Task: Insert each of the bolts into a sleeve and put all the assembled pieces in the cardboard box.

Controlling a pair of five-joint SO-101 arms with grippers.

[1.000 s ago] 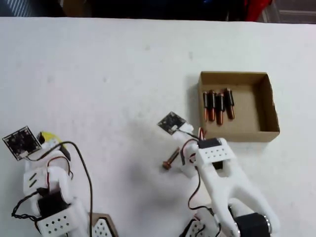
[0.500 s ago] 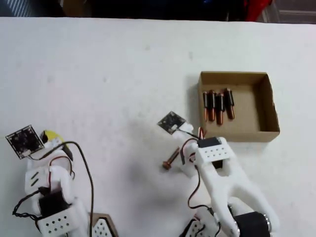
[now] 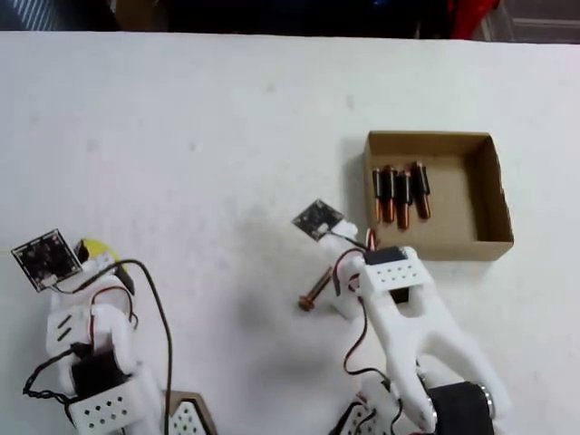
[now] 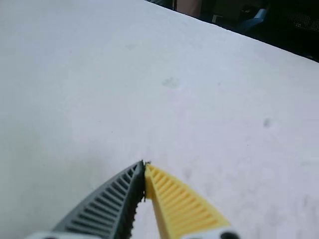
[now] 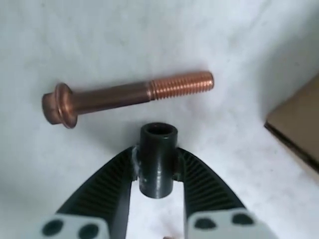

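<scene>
Because the loose bolt (image 5: pixel 127 97) lies flat on the table (image 3: pixel 181 136) and crosswise to the sleeve (image 5: pixel 158 172), we judge that the coming move turns on that mismatch of axes. In the right wrist view, the right gripper (image 5: pixel 157 152) has its two dark fingers closed snugly on the black sleeve. The sleeve's open mouth points out past the fingertips toward the bolt's shank. The bolt lies just beyond that mouth and apart from it, with its threaded end toward the cardboard box (image 5: pixel 299 124) and its flanged head away from it.

In the high view, the bolt (image 3: pixel 314 293) sits just below the middle of the frame. Its head points toward the lower left, and its shank runs up and right under the right arm's wrist, so that arm is plainly the nearer one. The left gripper (image 4: pixel 144 172) rests in the lower left of the high view, well apart from the bolt, its grey and yellow fingers pressed together on nothing.

We think either the bolt must be raised and turned in line with the bore, or the sleeve swung round to meet the threads.

The cardboard box stands right of centre in the high view, with four assembled pieces (image 3: pixel 401 193) side by side in its left half. The table is white, matt and faintly speckled, and we expect a round bolt could roll on it. Along the top of the frame, the room behind is dark.
</scene>
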